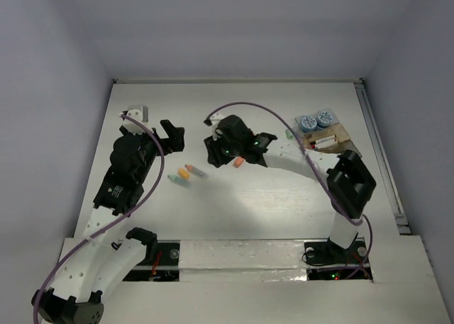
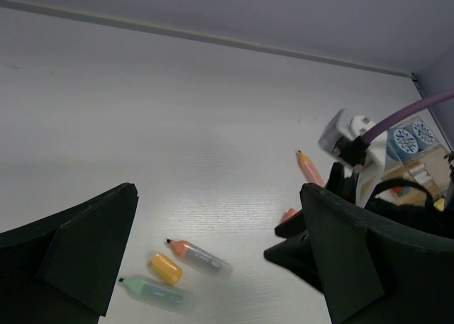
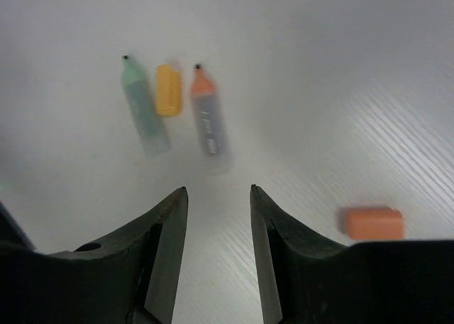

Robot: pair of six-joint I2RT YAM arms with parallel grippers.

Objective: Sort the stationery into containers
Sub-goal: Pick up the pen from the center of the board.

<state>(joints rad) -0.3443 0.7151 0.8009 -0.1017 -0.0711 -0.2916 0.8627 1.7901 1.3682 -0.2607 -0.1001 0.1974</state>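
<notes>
Blue-and-white rolls seem already stowed in the clear tray at far right, but a green marker, orange marker, yellow stick and orange eraser lie loose mid-table, left gripper and right gripper both parted, empty.

Open table around the marker cluster; right gripper close beside.

Readable text: none in any view.
Orange-tipped marker with a clear grey barrel, left of the worktop's middle: faint white print, too blurred to read.
Round blue-and-white patterned rolls, near the right edge: pattern only, no letters legible.
</notes>
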